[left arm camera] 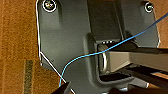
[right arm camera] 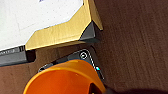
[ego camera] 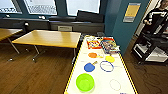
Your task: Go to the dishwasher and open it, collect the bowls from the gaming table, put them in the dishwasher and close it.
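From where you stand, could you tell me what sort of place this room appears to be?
Probably an office break or games room: a long white gaming table with yellow edges and printed coloured circles, plain wooden tables on dark wood flooring, and boxed games stacked at the far end.
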